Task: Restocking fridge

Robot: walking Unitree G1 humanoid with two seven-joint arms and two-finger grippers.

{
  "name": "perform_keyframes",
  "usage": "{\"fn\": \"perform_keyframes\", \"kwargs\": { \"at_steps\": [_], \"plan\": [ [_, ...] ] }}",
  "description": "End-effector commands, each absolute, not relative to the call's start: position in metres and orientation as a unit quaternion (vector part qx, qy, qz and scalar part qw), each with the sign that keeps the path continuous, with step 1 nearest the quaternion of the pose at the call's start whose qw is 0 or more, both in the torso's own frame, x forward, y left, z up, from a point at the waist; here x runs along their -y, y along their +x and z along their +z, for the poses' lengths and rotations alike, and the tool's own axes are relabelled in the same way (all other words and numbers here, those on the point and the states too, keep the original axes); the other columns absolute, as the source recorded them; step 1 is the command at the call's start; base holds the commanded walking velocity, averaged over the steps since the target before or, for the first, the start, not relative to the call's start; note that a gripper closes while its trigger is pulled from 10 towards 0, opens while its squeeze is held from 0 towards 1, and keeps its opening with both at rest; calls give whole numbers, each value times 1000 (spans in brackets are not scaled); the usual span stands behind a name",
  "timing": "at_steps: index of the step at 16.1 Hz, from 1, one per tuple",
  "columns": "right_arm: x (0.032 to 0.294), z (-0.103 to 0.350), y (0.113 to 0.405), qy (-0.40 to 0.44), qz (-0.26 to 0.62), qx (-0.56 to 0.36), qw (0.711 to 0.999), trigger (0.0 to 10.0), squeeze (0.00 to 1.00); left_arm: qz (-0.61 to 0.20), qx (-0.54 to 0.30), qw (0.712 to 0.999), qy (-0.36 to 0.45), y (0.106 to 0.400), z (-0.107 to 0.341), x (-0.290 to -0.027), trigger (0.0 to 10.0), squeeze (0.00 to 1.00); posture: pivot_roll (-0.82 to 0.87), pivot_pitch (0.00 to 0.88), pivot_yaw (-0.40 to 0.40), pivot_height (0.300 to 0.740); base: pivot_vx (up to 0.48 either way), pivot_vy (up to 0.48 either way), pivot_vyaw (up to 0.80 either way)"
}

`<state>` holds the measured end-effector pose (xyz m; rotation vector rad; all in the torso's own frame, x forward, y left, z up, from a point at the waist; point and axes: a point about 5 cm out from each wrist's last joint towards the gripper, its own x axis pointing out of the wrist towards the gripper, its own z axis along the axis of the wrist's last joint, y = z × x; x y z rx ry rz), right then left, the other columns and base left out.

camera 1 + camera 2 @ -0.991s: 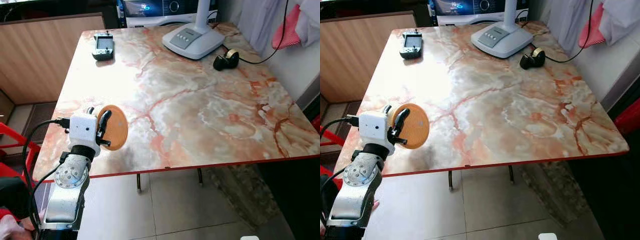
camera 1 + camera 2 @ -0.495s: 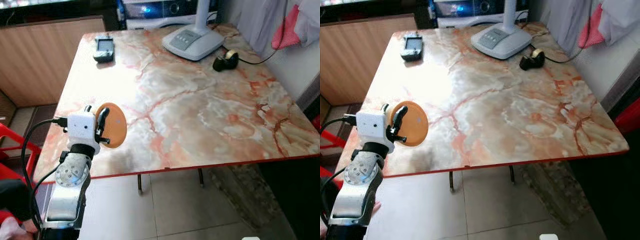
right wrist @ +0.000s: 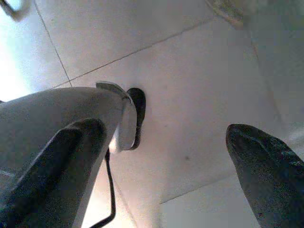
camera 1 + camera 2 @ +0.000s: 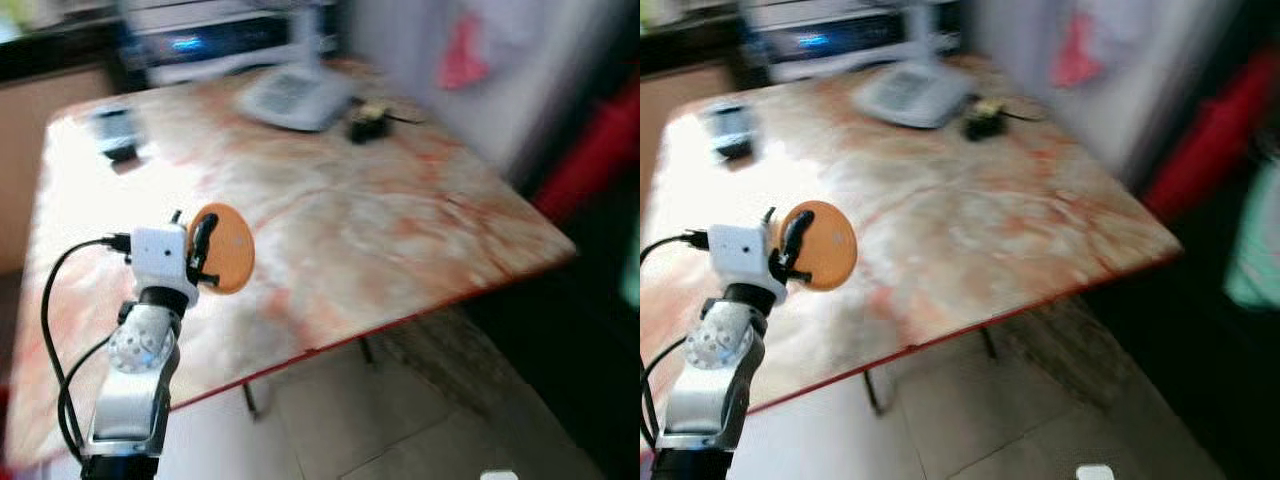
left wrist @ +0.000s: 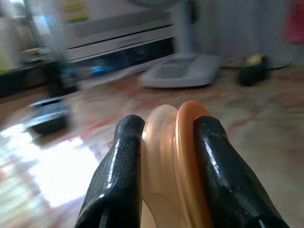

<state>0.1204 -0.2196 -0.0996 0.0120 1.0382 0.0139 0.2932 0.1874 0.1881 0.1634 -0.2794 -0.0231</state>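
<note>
My left gripper [image 4: 207, 249] is raised over the near left part of the marble table [image 4: 390, 215], shut on a flat round orange disc [image 4: 228, 247] held on edge. In the left wrist view the disc [image 5: 186, 142] shows an orange half and a pale translucent half, pinched between the two black fingers [image 5: 124, 166]. My right gripper [image 3: 156, 142] hangs low over the tiled floor [image 3: 190, 95], its fingers wide apart with nothing between them. Both eye views are blurred.
At the table's far side stand a white fan base [image 4: 295, 98], a black tape dispenser [image 4: 365, 128] and a dark handset [image 4: 118, 128]. A pink cloth [image 4: 462, 55] hangs at the back right. Something red [image 4: 600, 140] stands right of the table. Part of my own body [image 3: 57, 123] is in the right wrist view.
The camera has swung and the picture has blurred, so the table now sits further left in view. The left gripper still holds the orange disc the same way.
</note>
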Motion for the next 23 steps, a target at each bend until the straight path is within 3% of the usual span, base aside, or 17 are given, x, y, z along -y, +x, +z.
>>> {"fn": "perform_keyframes", "kwargs": {
  "at_steps": [1, 4, 9, 13, 23],
  "plan": [
    [213, -105, 109, 11, 17, -517, 856, 10000, 0, -32, 147, 986, 75, 293, 191, -180, 10000, 0, -22, 100, 39, 740, 0, 0, -800],
    [214, -104, 111, 10, 16, -516, 856, 10000, 0, -40, 144, 986, 71, 293, 191, -176, 10000, 0, -17, 110, 36, 740, 0, 0, 0],
    [215, -104, 112, 10, 10, -514, 858, 10000, 0, -44, 141, 987, 55, 295, 191, -178, 10000, 0, -19, 117, 38, 740, 0, 0, -800],
    [215, -104, 112, 11, 10, -515, 857, 10000, 0, -46, 139, 988, 45, 296, 191, -176, 10000, 0, -19, 120, 37, 740, 0, 200, 0],
    [215, -103, 112, 12, 11, -515, 857, 10000, 0, -58, 135, 988, 51, 298, 189, -174, 10000, 0, -22, 120, 36, 740, 0, 62, -800]
  ]
}}
